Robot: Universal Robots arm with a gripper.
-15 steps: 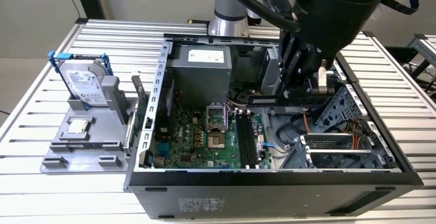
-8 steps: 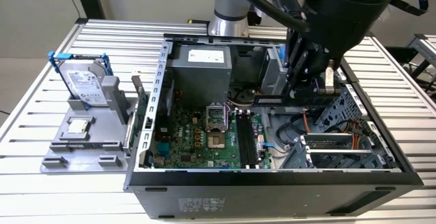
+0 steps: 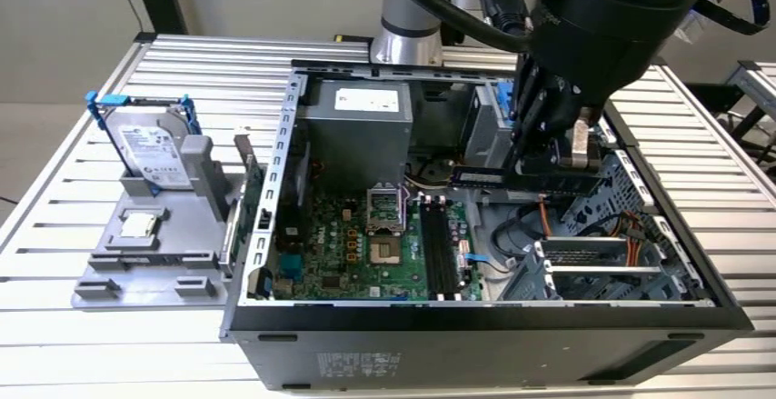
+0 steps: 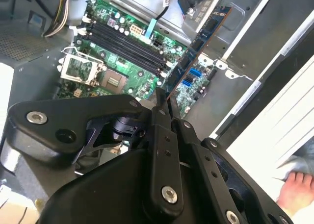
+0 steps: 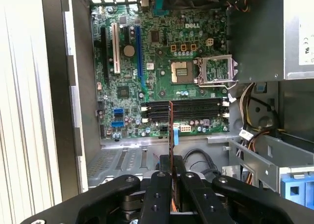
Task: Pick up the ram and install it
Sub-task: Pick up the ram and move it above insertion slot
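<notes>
Ram: held in the air inside the open case, level, with its long axis running 9-to-3 in the exterior view. It sits at about 2 o'clock from the memory slots, above the board and apart from it. Not yet seated. The slots run 12-to-6 there, so the ram lies crosswise to them.

Gripper: jaws clenched on the ram near its middle, the free ends reaching out toward 9 and 3 o'clock. Arm comes down from 12 o'clock, over the case's far wall.

First wrist view: ram seen edge-on, poking out from the gripper, with the slots beyond it. Second wrist view: ram seen on the slant, brownish edge and dark chips showing, pinched in the gripper.

Around the slots, exterior view: socket with its frame raised, just at 10 o'clock. Grey power box at 12 o'clock of the board. Cables and drive bay at 3 o'clock, under the ram.

Outside the case, at 9 o'clock: grey fixture on the slatted desk. Hard drive in a blue frame stands upright at its 12 o'clock end. Small square chip lies flat just at 6 o'clock of the drive.

Second wrist view also catches a person's hand, outside the case.
</notes>
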